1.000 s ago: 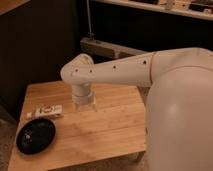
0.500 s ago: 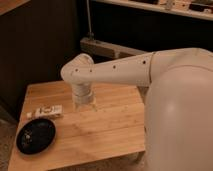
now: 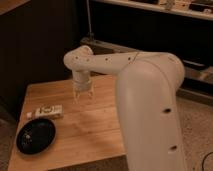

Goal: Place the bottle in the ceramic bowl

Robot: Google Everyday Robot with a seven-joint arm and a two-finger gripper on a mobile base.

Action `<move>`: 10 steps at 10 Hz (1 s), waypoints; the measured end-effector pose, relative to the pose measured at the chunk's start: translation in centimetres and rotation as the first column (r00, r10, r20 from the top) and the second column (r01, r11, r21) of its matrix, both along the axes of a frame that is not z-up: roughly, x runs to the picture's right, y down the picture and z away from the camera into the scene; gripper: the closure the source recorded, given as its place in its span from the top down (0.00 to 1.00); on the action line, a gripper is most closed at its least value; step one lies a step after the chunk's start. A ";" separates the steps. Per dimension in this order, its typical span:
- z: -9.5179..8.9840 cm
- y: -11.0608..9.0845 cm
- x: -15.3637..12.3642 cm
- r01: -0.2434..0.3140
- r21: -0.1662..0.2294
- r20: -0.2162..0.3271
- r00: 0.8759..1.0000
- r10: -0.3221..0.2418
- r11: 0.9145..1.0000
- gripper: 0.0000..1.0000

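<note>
Bottle [image 3: 48, 111] and bowl [image 3: 36, 135] are sitting close together at one corner of the wooden table [image 3: 95, 130], with the little white bottle lying on its side just behind the black bowl's rim. The gripper [image 3: 82, 96] is hanging over the middle of the table, well apart from both, its two fingers pointing down, spread apart and holding nothing. I'm guessing the bottle is light, stiff, a bit slick and ready to roll, so pinching it across its narrow middle is looking safest.
</note>
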State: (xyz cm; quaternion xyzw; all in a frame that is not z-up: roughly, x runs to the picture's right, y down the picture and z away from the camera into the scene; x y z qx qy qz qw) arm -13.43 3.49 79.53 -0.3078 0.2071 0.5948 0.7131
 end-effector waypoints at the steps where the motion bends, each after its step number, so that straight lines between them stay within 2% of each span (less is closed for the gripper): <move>1: 0.8 -0.5 -0.6 0.005 0.009 0.057 0.998 -0.006 1.000 0.65; 2: 0.8 -1.0 -0.9 0.015 0.045 0.158 0.987 -0.022 0.999 0.65; 3: 0.1 -1.3 -1.2 0.039 0.132 0.295 0.952 -0.076 0.991 0.65; 4: -1.3 -1.2 -1.5 0.059 0.225 0.393 0.908 -0.146 0.973 0.65; 5: -2.4 -0.9 -1.5 0.069 0.290 0.440 0.876 -0.197 0.954 0.65; 6: -4.6 -0.5 -1.9 0.075 0.396 0.501 0.818 -0.284 0.915 0.65; 7: -5.6 -0.4 -2.2 0.078 0.440 0.518 0.791 -0.324 0.895 0.65; 8: -6.3 -0.2 -2.5 0.077 0.467 0.531 0.772 -0.349 0.881 0.65; 9: -6.6 -0.2 -2.5 0.079 0.485 0.533 0.763 -0.366 0.871 0.65; 10: -6.7 -0.1 -2.5 0.079 0.488 0.535 0.760 -0.369 0.869 0.65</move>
